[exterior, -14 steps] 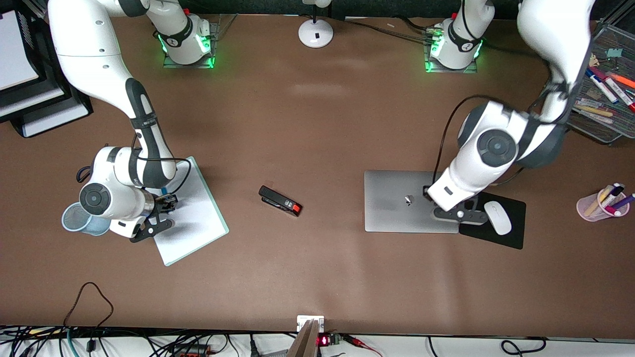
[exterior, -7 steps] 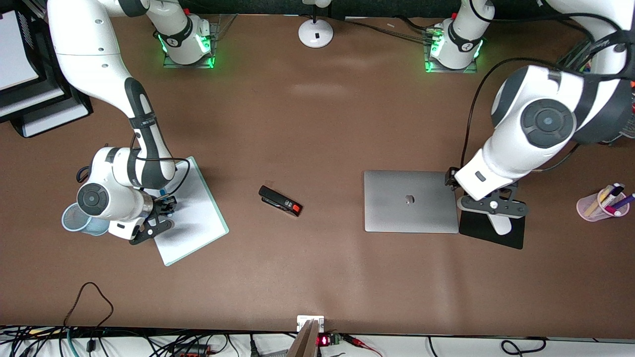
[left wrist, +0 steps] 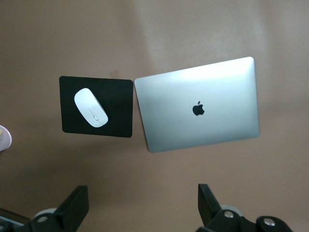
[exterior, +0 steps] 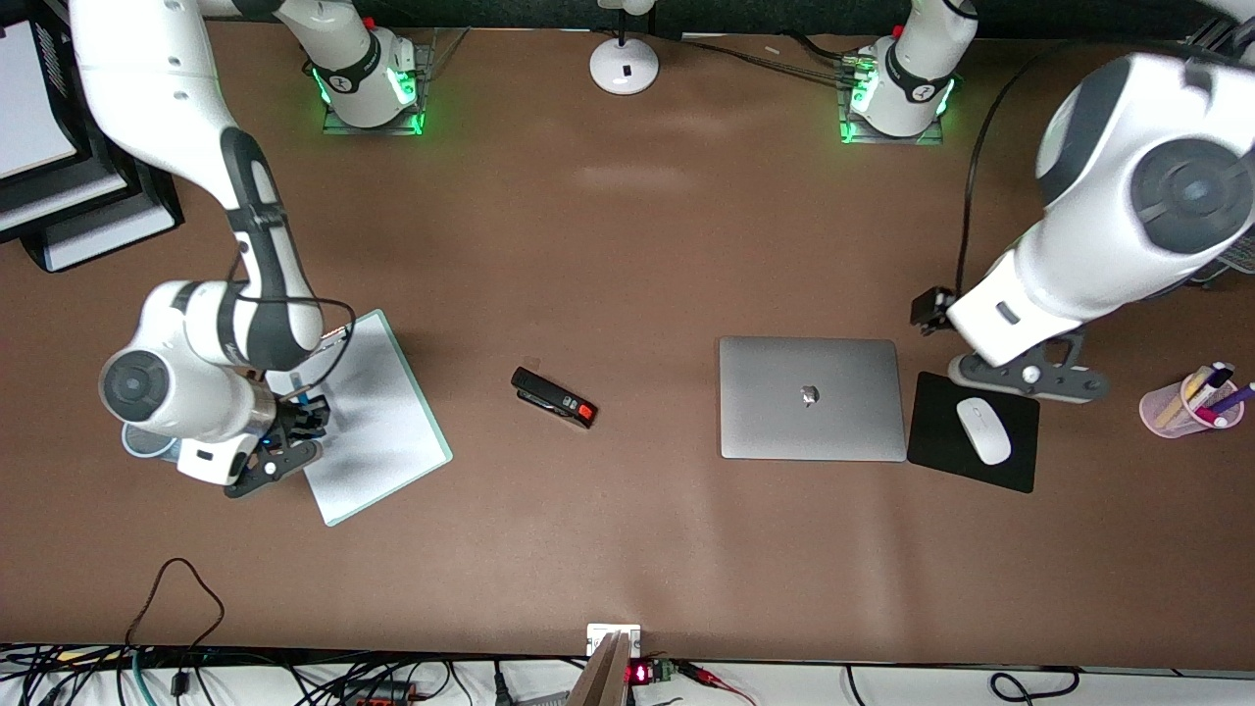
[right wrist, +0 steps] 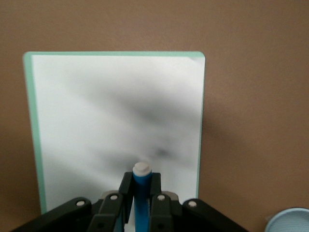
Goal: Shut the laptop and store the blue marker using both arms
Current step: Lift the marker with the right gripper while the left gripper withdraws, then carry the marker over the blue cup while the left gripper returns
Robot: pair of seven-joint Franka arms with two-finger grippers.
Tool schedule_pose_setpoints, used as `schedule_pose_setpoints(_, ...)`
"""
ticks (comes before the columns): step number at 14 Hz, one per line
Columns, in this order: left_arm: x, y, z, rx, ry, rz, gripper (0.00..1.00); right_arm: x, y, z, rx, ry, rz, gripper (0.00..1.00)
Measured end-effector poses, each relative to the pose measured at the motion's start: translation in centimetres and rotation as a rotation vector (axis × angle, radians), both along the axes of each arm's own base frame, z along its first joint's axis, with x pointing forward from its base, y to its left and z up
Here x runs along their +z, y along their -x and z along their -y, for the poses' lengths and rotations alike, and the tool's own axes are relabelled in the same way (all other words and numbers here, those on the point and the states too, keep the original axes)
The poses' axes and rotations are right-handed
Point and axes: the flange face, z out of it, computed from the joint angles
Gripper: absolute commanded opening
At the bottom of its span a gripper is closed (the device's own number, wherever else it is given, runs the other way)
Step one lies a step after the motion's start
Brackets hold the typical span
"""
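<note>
Blue cup [exterior: 142, 446] sits mostly hidden under the right arm. Right gripper [exterior: 294, 431] hangs over the whiteboard [exterior: 382, 431] edge, clenched on the blue marker [right wrist: 142, 193] (white tip poking out between the fingers). Black stapler [exterior: 554, 397] lies mid-table. Laptop [exterior: 811, 397] is shut flat, lid up, just beside the black mouse pad [exterior: 1020, 466] with 1 white mouse [exterior: 982, 430]. Left gripper [left wrist: 142, 212] is released, fingers wide, up over the pad's edge. Pink pen cup [exterior: 1181, 407] stands at the left arm's end.
</note>
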Motion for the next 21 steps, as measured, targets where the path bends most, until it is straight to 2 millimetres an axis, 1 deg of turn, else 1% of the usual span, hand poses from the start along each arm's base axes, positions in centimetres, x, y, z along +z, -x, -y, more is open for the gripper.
schedule_pose_setpoints(1,0.8,0.4,-1.5,0.011,0.022,-0.002,1.0,1.6,0.1,0.1,0.033,-0.007,0.007,0.08)
schedule_pose_setpoints(2,1.2,0.7,-3.5,0.027,0.039,0.003,1.0,3.3,0.2,0.2,0.069,-0.014,0.017,0.08)
schedule_pose_setpoints(4,1.0,1.5,-7.2,0.044,0.047,0.076,1.0,6.5,0.5,1.1,0.14,-0.039,0.03,0.08)
schedule_pose_setpoints(5,0.7,2.3,-8.5,0.042,0.047,0.104,1.0,7.9,0.7,1.8,0.176,-0.072,0.04,0.09)
schedule_pose_setpoints(6,0.6,3.2,-9.3,0.04,0.045,0.114,1.0,8.8,0.8,2.7,0.213,-0.111,0.053,0.09)
schedule_pose_setpoints(8,0.6,4.7,-9.6,0.043,0.04,0.115,1.0,9.6,0.9,5.8,0.296,-0.199,0.088,0.09)
schedule_pose_setpoints(10,0.6,5.1,-9.6,0.042,0.039,0.108,1.0,9.5,1.2,9.3,0.374,-0.264,0.119,0.09)
schedule_pose_setpoints(11,0.5,5.0,-9.6,0.042,0.039,0.106,1.0,9.5,1.4,10.7,0.417,-0.286,0.129,0.09)
schedule_pose_setpoints(14,0.4,5.0,-9.8,0.045,0.038,0.106,1.0,10.7,1.8,13.6,0.519,-0.396,0.185,0.09)
schedule_pose_setpoints(16,0.6,4.9,-10.0,0.052,0.048,0.108,1.0,11.2,2.1,15.8,0.561,-0.454,0.246,0.09)
schedule_pose_setpoints(19,0.7,4.9,-10.0,0.063,0.073,0.11,1.0,11.0,2.6,18.3,0.589,-0.54,0.328,0.09)
schedule_pose_setpoints(21,1.1,4.8,-9.9,0.062,0.076,0.117,1.0,10.3,3.1,19.8,0.603,-0.596,0.355,0.09)
